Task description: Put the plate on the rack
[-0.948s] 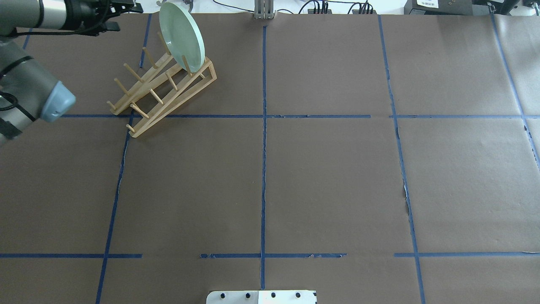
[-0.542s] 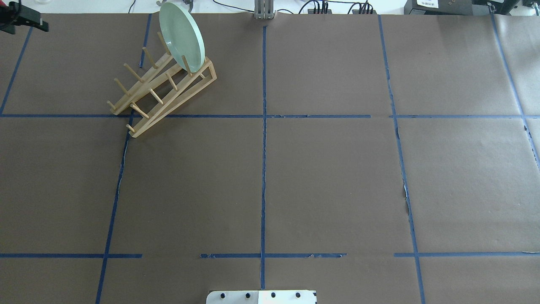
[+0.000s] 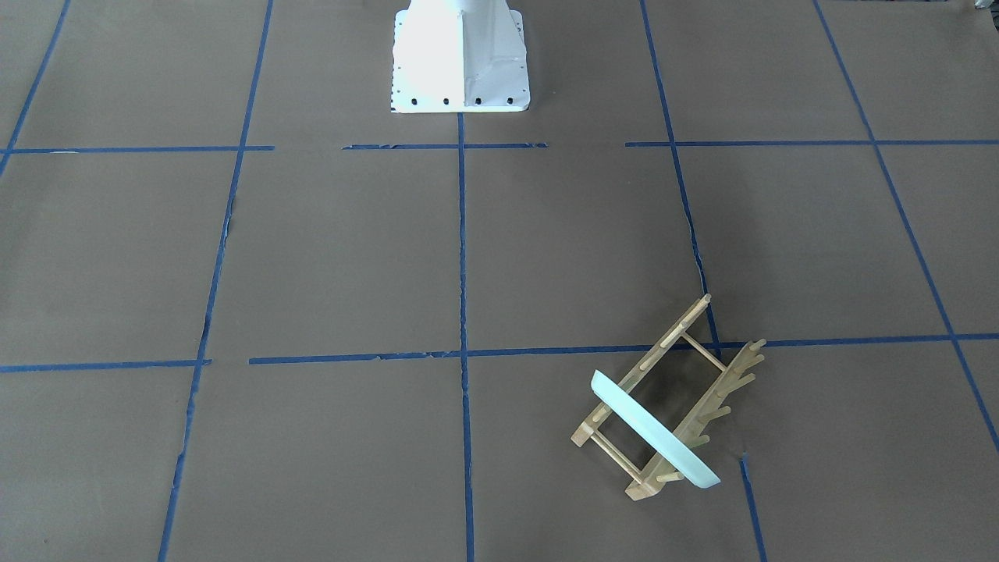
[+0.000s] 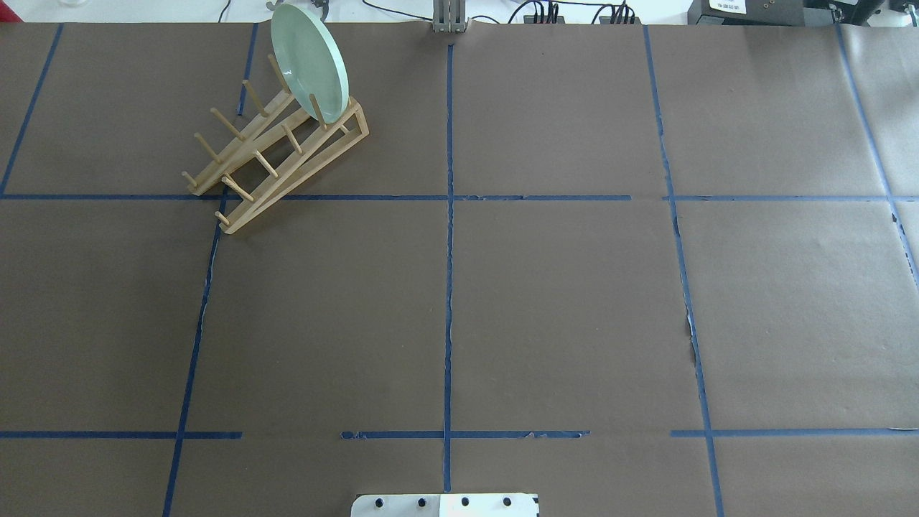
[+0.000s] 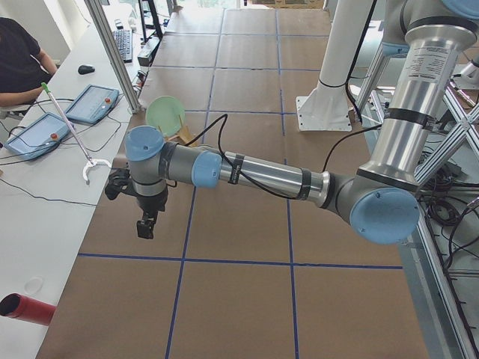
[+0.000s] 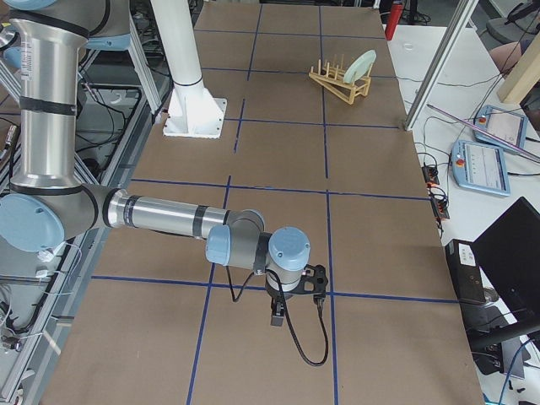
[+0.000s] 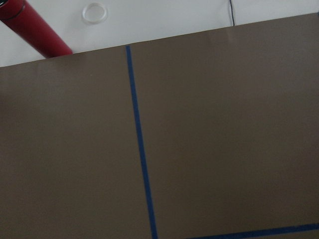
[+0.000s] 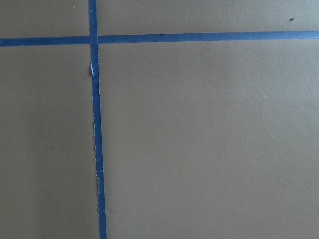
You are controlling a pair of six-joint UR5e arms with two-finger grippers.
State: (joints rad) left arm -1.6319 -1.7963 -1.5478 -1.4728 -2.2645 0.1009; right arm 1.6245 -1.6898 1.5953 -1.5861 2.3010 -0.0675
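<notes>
Overhead exterior shows us the plate standing on edge at the far end of the rack, leaning between its pegs, on the counter. Well apart from the rack, the left claw and right claw appear only in side views, so we cannot tell whether either is wide or narrow.

The left arm is being shown as polished silver tubes joined by grey housings, each being capped in pale blue. A thin black cable is being run along it under black bands, down to the small black left gripper. The right arm is being finished alike, its own cable being looped. The white pedestal is being fastened by dark bolts.
</notes>
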